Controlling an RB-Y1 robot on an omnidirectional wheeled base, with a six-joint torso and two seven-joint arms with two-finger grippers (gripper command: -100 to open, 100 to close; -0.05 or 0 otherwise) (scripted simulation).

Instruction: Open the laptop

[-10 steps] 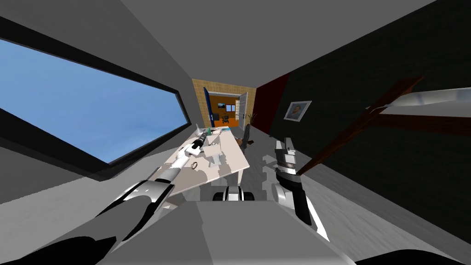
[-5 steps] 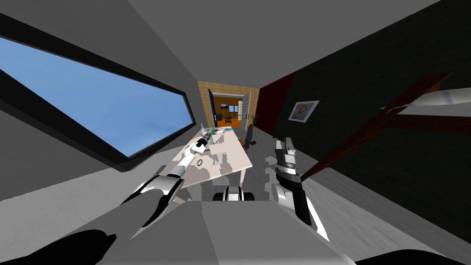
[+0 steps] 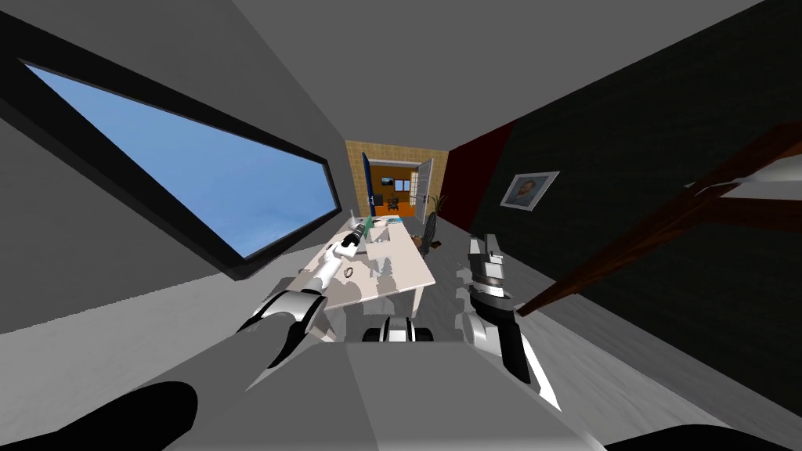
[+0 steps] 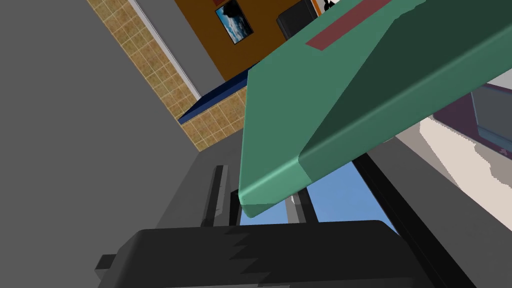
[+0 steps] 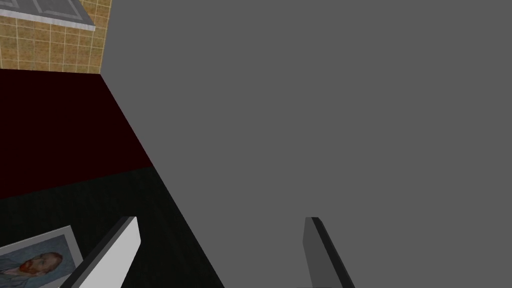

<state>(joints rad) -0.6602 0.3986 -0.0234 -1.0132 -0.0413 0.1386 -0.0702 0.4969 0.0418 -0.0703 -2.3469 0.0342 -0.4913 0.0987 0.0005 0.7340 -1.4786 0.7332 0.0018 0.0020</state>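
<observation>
At the far end of the white desk (image 3: 407, 270) stands the laptop (image 3: 368, 229), its green lid raised at a tilt. My left arm stretches along the desk and my left gripper (image 3: 359, 232) is at the lid. In the left wrist view the lid (image 4: 350, 85) is a thick green slab with a dark red patch. One corner of it is in front of my left gripper (image 4: 257, 200), whose narrowed fingers (image 4: 217, 192) do not press its sides. My right gripper (image 3: 484, 244) is held up to the right of the desk, open and empty, its fingers (image 5: 127, 245) wide apart.
A small ring-shaped thing (image 3: 348, 272) lies on the desk beside my left forearm. A dark chair (image 3: 429, 227) stands at the desk's far right corner. A large window (image 3: 196, 180) lines the left wall. A dark wooden beam (image 3: 666, 227) slants across on the right.
The whole head view has shifted and rolled, so I have moved. My left arm now reaches further along the desk, its gripper still at the green lid. The right arm holds its pose.
</observation>
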